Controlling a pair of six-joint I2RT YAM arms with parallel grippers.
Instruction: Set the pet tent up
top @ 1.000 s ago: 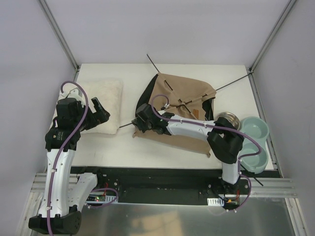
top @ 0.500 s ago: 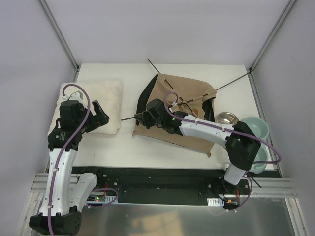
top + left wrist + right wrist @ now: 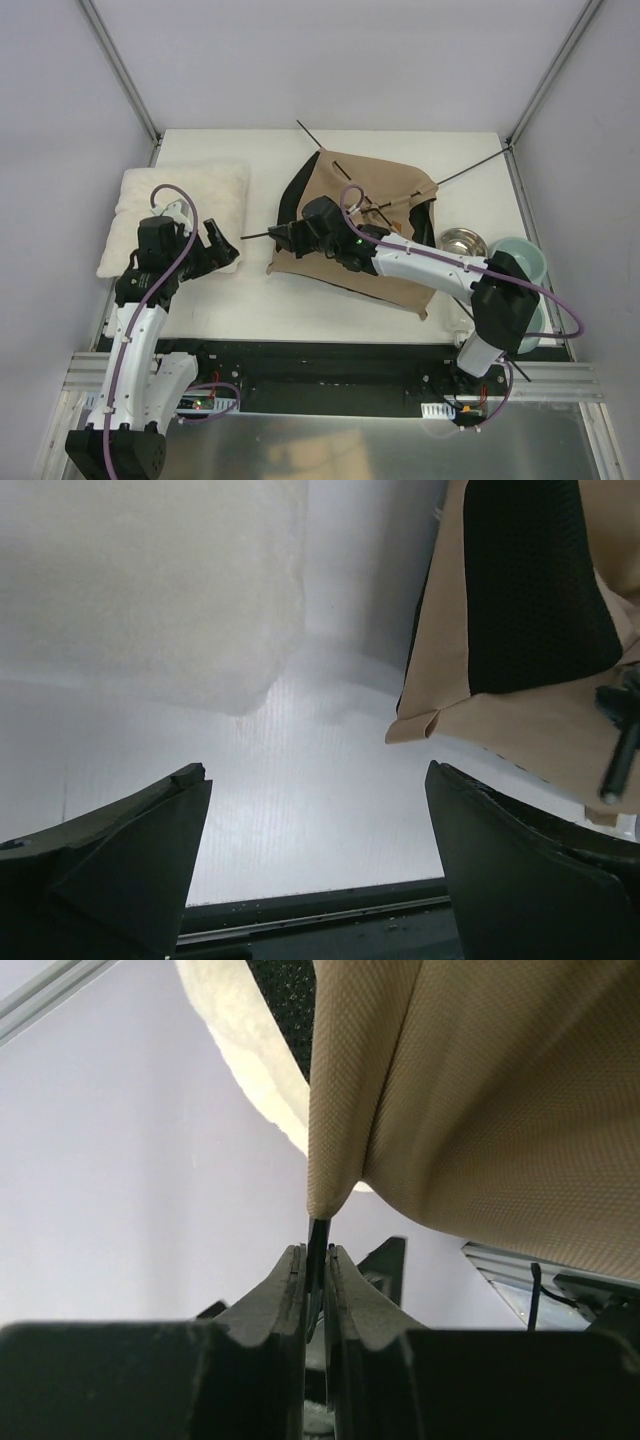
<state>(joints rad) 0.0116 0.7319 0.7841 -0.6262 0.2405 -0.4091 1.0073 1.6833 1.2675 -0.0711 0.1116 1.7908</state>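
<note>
The pet tent (image 3: pixel 375 195) lies collapsed mid-table, tan fabric with black lining, thin black poles (image 3: pixel 470 168) sticking out at its corners. My right gripper (image 3: pixel 288 232) is at the tent's left edge, shut on a thin black pole (image 3: pixel 317 1235) that comes out of a tan fabric sleeve (image 3: pixel 335 1185). My left gripper (image 3: pixel 222 252) is open and empty, well above the right edge of the cream pillow (image 3: pixel 180 205). The left wrist view shows the tent's corner (image 3: pixel 520 680) ahead to the right and the pillow (image 3: pixel 150 590) to the left.
A small steel bowl (image 3: pixel 460 242) and a pale green double pet bowl (image 3: pixel 520 285) stand at the table's right edge. White walls and metal frame rails surround the table.
My left gripper came down over the pillow's near corner toward the table's front. My right gripper rose at the tent's left edge, and the pole end moved with it.
</note>
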